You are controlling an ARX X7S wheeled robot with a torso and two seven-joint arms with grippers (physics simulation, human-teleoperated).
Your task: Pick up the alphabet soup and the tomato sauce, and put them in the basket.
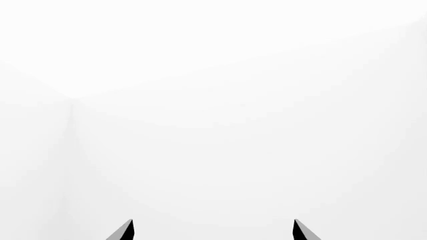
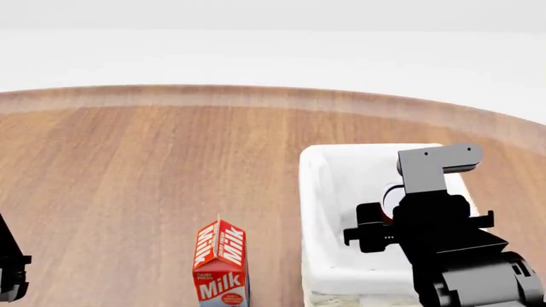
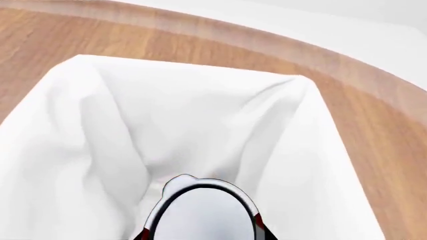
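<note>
My right gripper [image 2: 394,208] hangs over the inside of the cream-white basket [image 2: 318,192], shut on the tomato sauce can [image 2: 389,197]. In the right wrist view the can's silvery top [image 3: 200,215] fills the space between the jaws, with red label at its sides, above the basket's white cloth lining [image 3: 87,125]. My left gripper [image 1: 213,232] is open and empty, facing a blank white wall; its arm shows at the head view's lower left edge [image 2: 9,268]. The alphabet soup is out of view.
A red and white milk carton [image 2: 220,265] stands on the wooden table [image 2: 153,166] just left of the basket. The table's curved far edge runs across the back, with white floor and wall beyond.
</note>
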